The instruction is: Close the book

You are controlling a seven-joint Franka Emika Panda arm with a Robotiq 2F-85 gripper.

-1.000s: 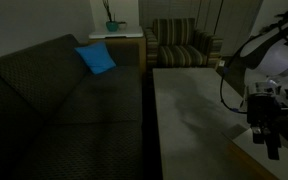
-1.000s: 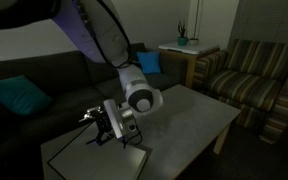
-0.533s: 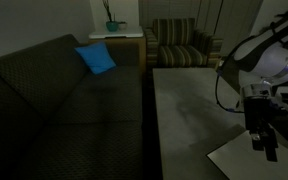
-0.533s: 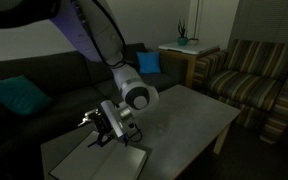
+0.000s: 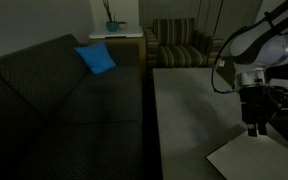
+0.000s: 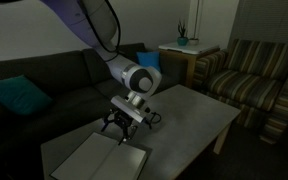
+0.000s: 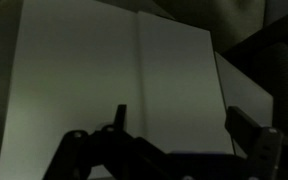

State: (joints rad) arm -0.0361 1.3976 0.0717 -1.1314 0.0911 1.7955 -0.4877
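Presently the gripper (image 6: 124, 128) is held spread wide and empty just above the book (image 6: 99, 160), which is laid open on the tabletop (image 6: 189, 112).

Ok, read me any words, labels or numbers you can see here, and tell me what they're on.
None can be read.
The open book shows plain pale pages with no print visible in the wrist view.
The gripper and the table bear no legible label; the pictures are dark.

Plain pale grey-white book (image 6: 96, 160), thin, lies open flat, pages up, centre crease visible, on one end of the table (image 6: 189, 115).
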